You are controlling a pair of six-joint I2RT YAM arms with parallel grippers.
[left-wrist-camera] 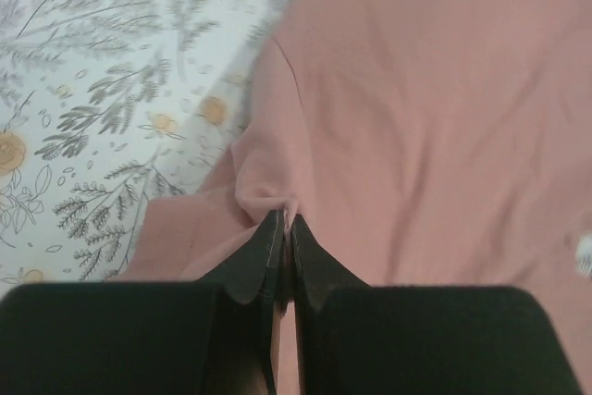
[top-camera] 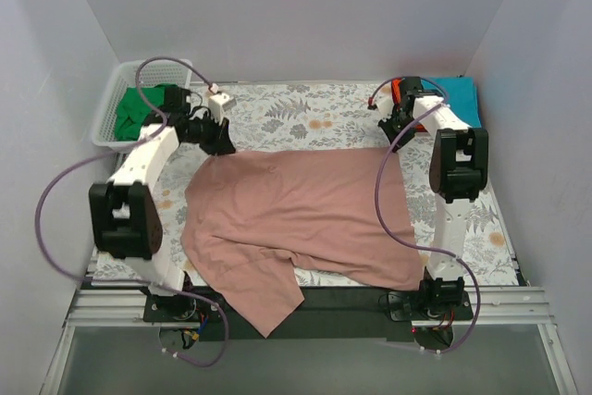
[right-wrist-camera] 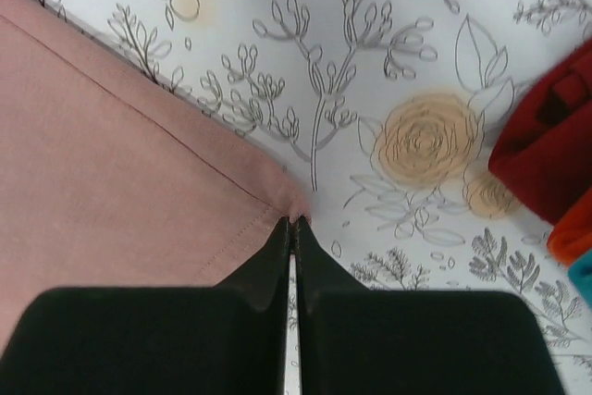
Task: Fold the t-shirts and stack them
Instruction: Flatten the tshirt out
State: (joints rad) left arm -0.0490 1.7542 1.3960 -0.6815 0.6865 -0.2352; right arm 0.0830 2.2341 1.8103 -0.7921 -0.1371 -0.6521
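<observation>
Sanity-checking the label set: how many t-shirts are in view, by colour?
pink t-shirt: 1
green t-shirt: 1
teal t-shirt: 1
red-orange t-shirt: 1
Total: 4

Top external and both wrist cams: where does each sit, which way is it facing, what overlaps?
Top external: above and behind the arm bases, looking down at the floral table cloth; both arms show, left gripper and right gripper at the pink t-shirt's far edge.
Left wrist: on that wrist, looking along its shut fingers pinching the shirt's fold.
Right wrist: likewise, shut fingers on the shirt's hemmed corner; red-orange t-shirt at right.
Shared: all three show the pink t-shirt and floral table cloth.
</observation>
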